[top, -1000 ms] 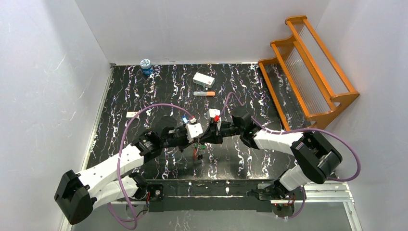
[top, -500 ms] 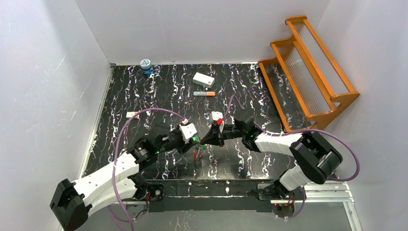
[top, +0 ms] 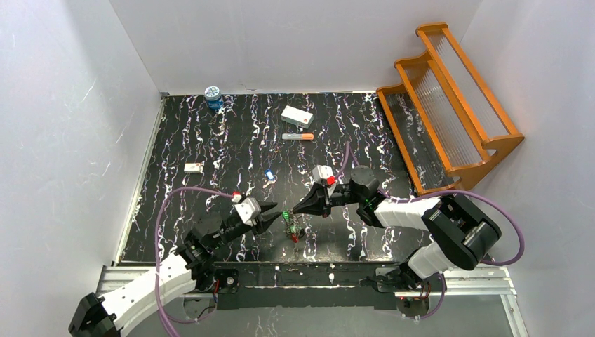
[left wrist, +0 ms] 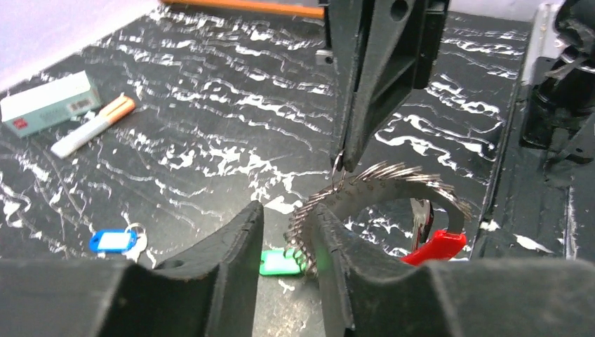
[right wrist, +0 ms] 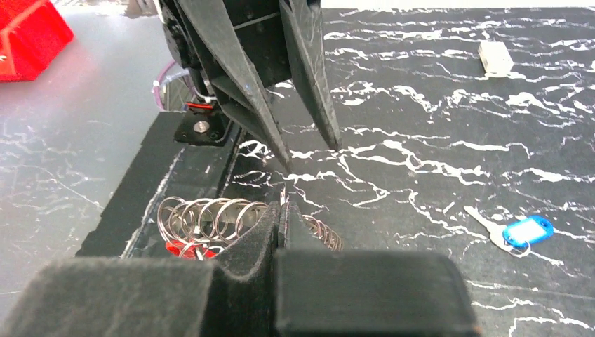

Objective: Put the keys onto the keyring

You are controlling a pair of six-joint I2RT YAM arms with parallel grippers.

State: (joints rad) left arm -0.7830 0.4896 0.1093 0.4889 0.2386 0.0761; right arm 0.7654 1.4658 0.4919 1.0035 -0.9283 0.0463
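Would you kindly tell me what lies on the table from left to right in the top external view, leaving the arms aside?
small white piece → blue jar → blue-tagged key → keyring → orange rack. The white box and marker overlap the keyring's span, so both are omitted.

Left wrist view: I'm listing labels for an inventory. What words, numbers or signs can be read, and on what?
No text can be read.
White box: printed label with a red patch, too blurred to read.
Marker: no legible print.
Blue key tag, green key tag: no writing visible.
Keyring: no lettering seen.
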